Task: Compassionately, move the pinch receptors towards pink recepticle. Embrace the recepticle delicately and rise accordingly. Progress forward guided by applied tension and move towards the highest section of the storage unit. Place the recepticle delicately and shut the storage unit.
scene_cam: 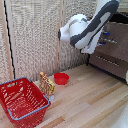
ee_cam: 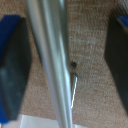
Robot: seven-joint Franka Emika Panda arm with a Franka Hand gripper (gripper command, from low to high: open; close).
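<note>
1. Brown wooden dresser (scene_cam: 111, 47) stands at the exterior view's right, the arm's gripper (scene_cam: 103, 39) at its upper drawer front.
2. Wrist view: silver bar handle (ee_cam: 50, 60) runs between the spread, unclenched fingers (ee_cam: 12, 70).
3. Pink mug possibly inside; unseen.
4. Red bowl (scene_cam: 61, 78) and red wire basket (scene_cam: 22, 100) sit well apart.

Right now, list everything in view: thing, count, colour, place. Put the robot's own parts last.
Wire basket: one, red with a blue rim, on the wooden floor at the exterior view's lower left.
Bowl: one, red, shallow, on the floor near the slatted wall.
Packet: one, yellowish brown, standing between basket and bowl; what it is cannot be told.
Dresser: one, brown, at the exterior view's right.
Bar handle: one, silver, between the fingers in the wrist view, against the brown drawer front.
Pink mug: none in sight.
Arm: one, white, reaching to the dresser.
Gripper: one, dark fingers with blue edges, open around the bar.
</note>
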